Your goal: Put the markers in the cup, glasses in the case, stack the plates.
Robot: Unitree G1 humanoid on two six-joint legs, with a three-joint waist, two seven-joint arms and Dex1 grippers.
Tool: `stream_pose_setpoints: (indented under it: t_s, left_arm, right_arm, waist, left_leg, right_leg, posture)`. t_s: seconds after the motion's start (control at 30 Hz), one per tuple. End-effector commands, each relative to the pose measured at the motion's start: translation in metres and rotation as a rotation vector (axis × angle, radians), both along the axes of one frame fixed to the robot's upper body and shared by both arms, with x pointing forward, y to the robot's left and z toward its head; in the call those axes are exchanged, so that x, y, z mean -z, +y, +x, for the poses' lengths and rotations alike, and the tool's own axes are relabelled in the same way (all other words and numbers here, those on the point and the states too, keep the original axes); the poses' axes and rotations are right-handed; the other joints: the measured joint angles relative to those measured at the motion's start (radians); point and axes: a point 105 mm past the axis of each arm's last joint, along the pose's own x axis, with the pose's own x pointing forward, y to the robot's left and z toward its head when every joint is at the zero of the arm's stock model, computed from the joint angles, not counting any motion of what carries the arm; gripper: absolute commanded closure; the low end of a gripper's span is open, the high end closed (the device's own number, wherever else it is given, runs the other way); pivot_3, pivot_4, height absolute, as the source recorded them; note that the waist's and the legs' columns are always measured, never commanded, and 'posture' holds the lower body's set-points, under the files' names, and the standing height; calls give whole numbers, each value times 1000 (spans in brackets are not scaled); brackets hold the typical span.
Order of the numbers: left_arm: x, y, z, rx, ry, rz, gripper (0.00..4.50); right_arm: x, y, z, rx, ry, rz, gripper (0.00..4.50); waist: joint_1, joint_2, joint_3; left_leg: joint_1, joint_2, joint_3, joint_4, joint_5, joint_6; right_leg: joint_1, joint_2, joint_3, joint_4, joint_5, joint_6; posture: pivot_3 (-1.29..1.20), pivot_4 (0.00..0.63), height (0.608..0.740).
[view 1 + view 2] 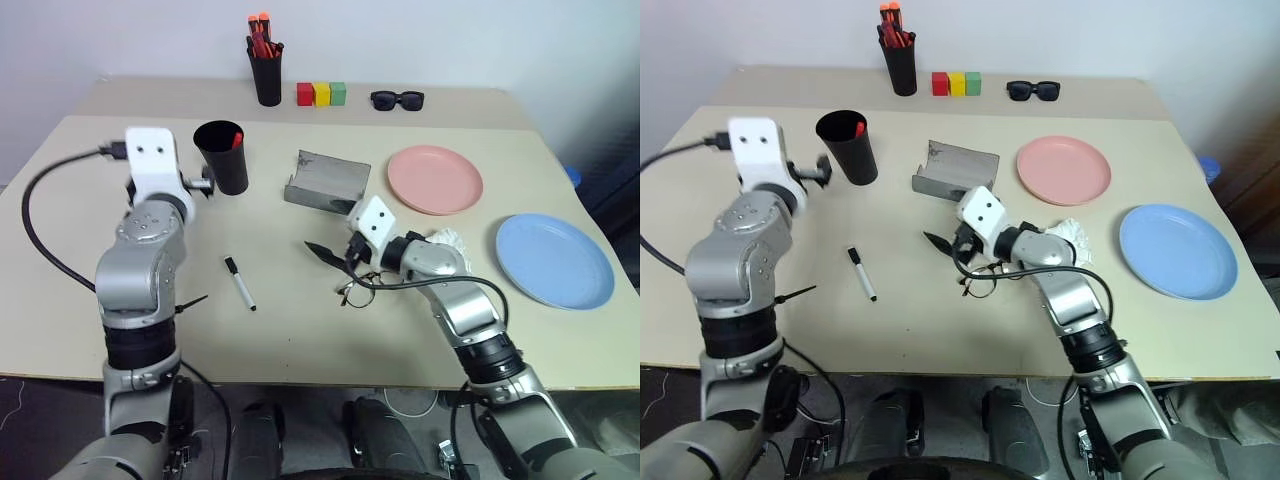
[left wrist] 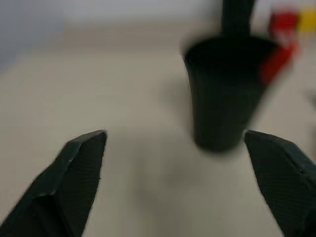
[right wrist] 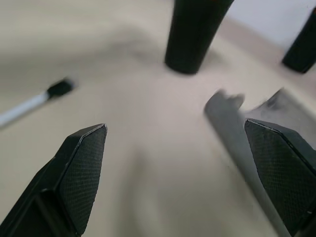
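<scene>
Left eye view gives the whole worktop [image 1: 80,150] — and the left tool [image 2: 175,182] sits just short of the black cup [image 1: 222,156], jaws spread wide with nothing between them. A red marker [image 1: 237,140] already stands in that cup, tip poking over the rim. So the marker step looks half done, I'd say: the white marker [image 1: 239,283] with its black cap lies flat on the worktop, apart from the cup, between the two arms.

Over to the right tool [image 1: 335,254] — jaws wide apart too, empty, hovering just by the glasses [image 1: 358,285], which lie on the worktop at its wrist. The grey case [image 1: 325,181] stands open just beyond, near the pink plate [image 1: 435,179]. The blue plate [image 1: 554,259] lies well apart from the pink one, nothing stacked.

Next move, as I read it: either the left tool drops onto the white marker, fingers lined across the slim barrel, or the right tool settles over the thin wire frame — a fiddly pinch low against the surface.

The count: two markers, one cup, one pair of glasses, one case, two plates. At the back, one pen pot [image 1: 266,76], three coloured blocks [image 1: 321,94], one pair of sunglasses [image 1: 397,99].
</scene>
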Motion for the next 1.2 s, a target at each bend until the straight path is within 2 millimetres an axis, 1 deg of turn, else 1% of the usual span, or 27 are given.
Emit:
stream_pose_setpoints:
  t_s: [0.03,0.07,0.17,0.27,0.37,0.47,0.53,0.67,0.7,0.73,0.77,0.83,0.87,0.97,1.03,1.07,1.1,1.13,1.17,1.2]
  left_arm:
    - [27,-1,-23,-20,143,-13,72]
    - [39,-3,-27,-20,178,-47,72]
    - [59,-7,-35,-7,234,-120,72]
    - [71,-13,-39,-3,270,-184,72]
    - [78,-9,-40,-27,304,-166,72]
    - [78,-7,-37,-41,312,-168,880]
    - [76,-9,-34,-40,309,-172,1846]
    - [72,-10,-31,-45,305,-188,3977]
    - [69,-9,-29,-43,292,-181,4456]
    - [63,-7,-27,-47,272,-166,4489]
    - [51,-2,-24,-78,230,-155,4489]
    - [21,6,-16,-99,90,-147,4489]
    - [2,10,-11,-90,-5,-97,4489]
    - [-47,13,-1,-60,-267,-98,4489]
    - [-69,15,2,-45,-380,-76,4489]
    - [-83,14,4,-34,-456,-32,4489]
    - [-92,14,5,-26,-504,-1,4489]
    - [-110,14,11,-30,-595,39,4489]
    - [-122,15,17,-42,-652,73,4489]
    - [-130,16,23,-61,-689,99,4489]
  right_arm:
    - [-15,-5,0,-26,-45,10,0]
    - [-14,-5,1,-29,-44,7,0]
    - [-14,-1,2,-40,-44,10,0]
    - [-15,4,2,-51,-46,21,0]
    - [-15,9,-1,-59,-44,31,0]
    - [-14,11,-4,-60,-42,36,0]
    - [-13,11,-5,-56,-40,38,0]
    - [-13,10,-5,-46,-41,41,0]
    - [-13,10,-5,-43,-42,42,0]
    - [-13,10,-6,-41,-42,44,0]
    - [-13,10,-6,-39,-43,45,0]
    - [-14,11,-6,-35,-47,51,0]
    - [-15,13,-4,-23,-54,59,0]
    - [-26,16,10,74,-107,107,0]
    - [-32,18,20,143,-129,141,0]
    - [-36,19,26,191,-139,168,0]
    - [-38,20,30,222,-145,185,0]
    - [-42,27,34,246,-141,224,0]
    - [-44,34,36,256,-135,253,0]
    - [-45,41,36,254,-127,271,0]
  waist:
    - [-7,0,0]
    - [-15,1,-1]
    - [-27,1,0]
    - [-25,1,0]
    - [-24,1,0]
    - [-24,1,0]
    - [-23,1,0]
    - [-18,1,-1]
    - [-17,1,-1]
    - [-16,1,0]
    - [-17,1,0]
    - [-18,0,0]
    - [-19,0,0]
    - [-26,0,0]
    - [-27,0,0]
    - [-26,0,0]
    - [-26,0,0]
    - [-25,0,0]
    - [-23,0,0]
    - [-20,0,0]
  left_leg:
    - [1,0,-1,0,0,0]
    - [2,0,-1,-1,0,0]
    - [2,1,-2,-2,0,-1]
    - [2,1,-2,-2,0,-1]
    - [3,0,-1,-2,0,-1]
    - [3,0,-1,-2,0,-1]
    - [3,0,-2,-2,0,-1]
    - [3,0,-2,-2,0,-1]
    - [3,-1,-2,-2,0,-1]
    - [3,-1,-2,-2,0,-1]
    - [3,-1,-2,-2,0,-1]
    - [2,-1,-2,-2,0,-1]
    - [2,-1,-2,-2,0,-1]
    - [2,0,-2,-3,1,-2]
    - [2,0,-1,-3,1,-2]
    - [2,0,-1,-3,1,-2]
    - [2,0,-1,-3,1,-2]
    - [2,0,-1,-3,1,-2]
    - [2,0,-1,-3,1,-2]
    - [2,0,-1,-3,1,-2]
  right_leg:
    - [0,0,0,0,0,0]
    - [0,1,0,0,0,0]
    - [0,1,0,2,0,-1]
    - [0,0,0,2,0,-1]
    - [1,0,0,1,0,-1]
    - [1,0,0,1,0,-1]
    - [1,0,0,1,0,-1]
    - [1,-1,0,1,0,-1]
    - [1,-1,0,1,0,-1]
    - [1,-1,0,1,0,-1]
    - [1,-1,0,1,0,-1]
    - [1,-1,0,1,0,-1]
    - [1,0,0,1,0,-1]
    - [0,0,0,0,0,-1]
    - [0,0,0,0,0,-1]
    - [0,0,0,0,0,-1]
    - [0,0,0,0,0,-1]
    - [0,0,0,0,0,-1]
    - [0,-1,0,0,0,-1]
    - [0,-1,0,0,0,-1]
  posture:
    - [0,150,722]
    - [0,150,722]
    - [0,150,722]
    - [0,150,722]
    - [0,150,722]
    - [0,150,722]
    - [0,150,722]
    - [0,150,722]
    - [0,150,722]
    - [0,150,722]
    - [0,150,722]
    - [0,150,722]
    - [0,150,722]
    - [0,150,722]
    - [0,150,722]
    - [0,150,722]
    - [0,150,722]
    - [0,150,722]
    - [0,150,722]
    - [0,150,722]
